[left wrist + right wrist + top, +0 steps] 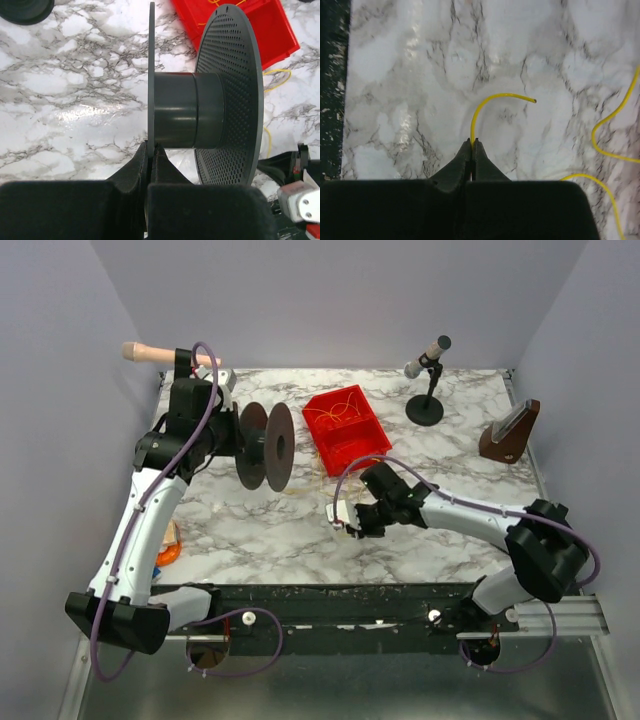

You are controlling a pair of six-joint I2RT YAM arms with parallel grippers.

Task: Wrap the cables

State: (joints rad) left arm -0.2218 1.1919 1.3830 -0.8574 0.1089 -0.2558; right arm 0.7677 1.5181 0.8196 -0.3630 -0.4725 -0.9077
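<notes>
Overhead cam: right gripper (345, 522) sits low, just in front of the red plastic bin (352, 458). Left wrist: left gripper (151, 157) clamped on the flange of the dark perforated plastic spool (182, 117), hub axis sideways. Right wrist: jaws pinched on the thin yellow cable (492, 96) near its tip, which arcs up then points right. I'd lay it across the hub, square to that axis.

A white, grey-veined marble counter (470, 470) carries a red plastic bin (355, 455) toward the back. Just left of the bin, a black spool (266, 446) has its two perforated discs upright. A microphone (428, 357) on a round-based stand sits right of the bin, and a brown wedge-shaped block (510, 432) is near the right edge.
</notes>
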